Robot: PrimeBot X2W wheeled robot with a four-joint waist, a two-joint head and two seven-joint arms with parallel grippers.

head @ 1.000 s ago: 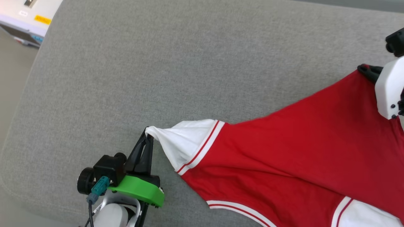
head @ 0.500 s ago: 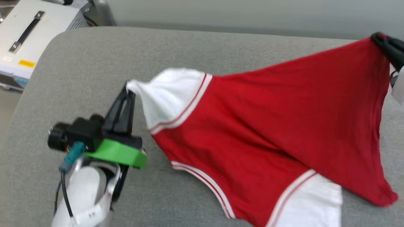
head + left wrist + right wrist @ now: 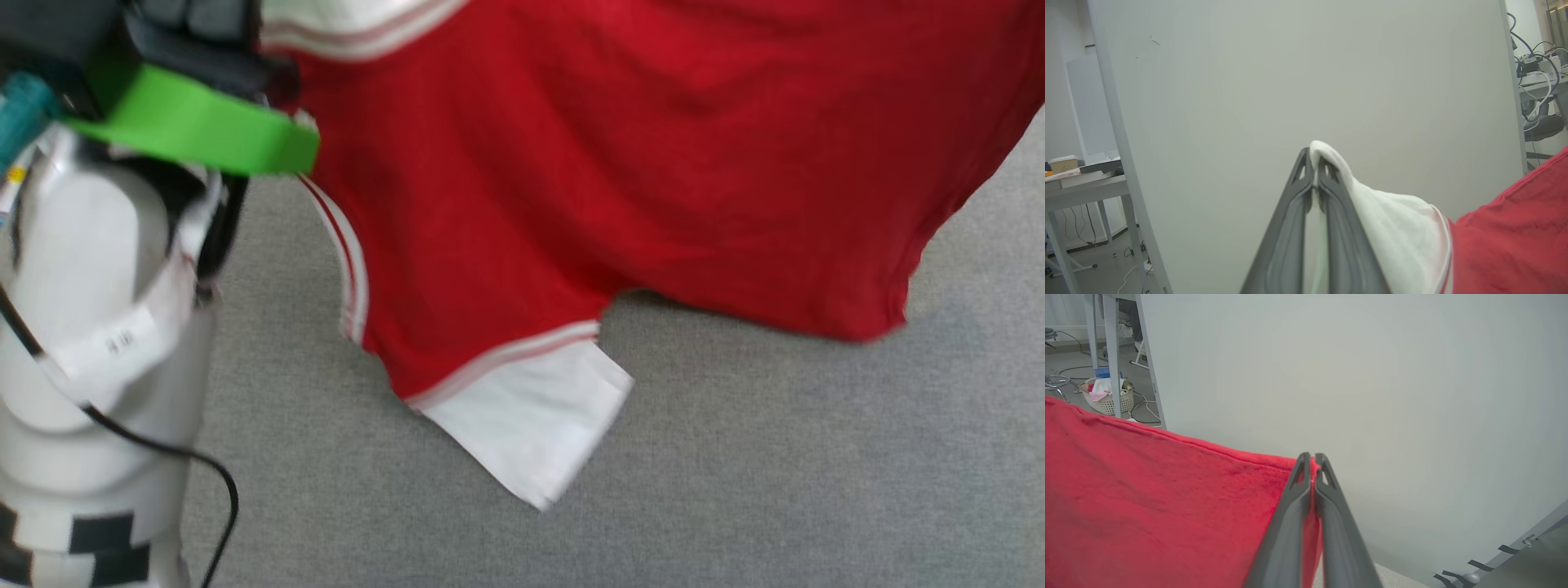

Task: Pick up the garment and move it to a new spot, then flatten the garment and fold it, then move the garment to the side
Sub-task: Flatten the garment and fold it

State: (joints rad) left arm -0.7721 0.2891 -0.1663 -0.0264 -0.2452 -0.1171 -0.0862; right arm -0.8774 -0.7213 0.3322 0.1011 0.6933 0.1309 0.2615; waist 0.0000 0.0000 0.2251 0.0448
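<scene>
Hanging above the grey padded surface [image 3: 735,490], the garment [image 3: 620,163] is being held aloft by both arms, its red body spreading across the upper part of the head view. One white sleeve [image 3: 531,425], edged with red-and-white trim, is dangling lowest; whether its cuff is touching the surface cannot be told. A striped band [image 3: 351,269] is running down the garment's left-hand edge. At the left of that view the pale forearm [image 3: 90,269] of the left arm is rising, carrying a green bracket [image 3: 196,126] just beside the garment, with a black cable [image 3: 220,482] trailing along it.

In the left wrist view, the left gripper [image 3: 1312,153] is pressing its two dark fingers together on the tip of the other white sleeve [image 3: 1392,228]. The cloth is draping over the right-hand finger and running down to the red body at that view's lower right. A pale flat panel [image 3: 1290,81] is standing behind, and a desk [image 3: 1081,185] is showing at the far left.

In the right wrist view, the right gripper [image 3: 1310,457] is likewise clamping its fingers tight on a red edge of the garment, with the cloth stretching away to that view's left. A laundry basket [image 3: 1106,400] is sitting on the floor at the upper left.
</scene>
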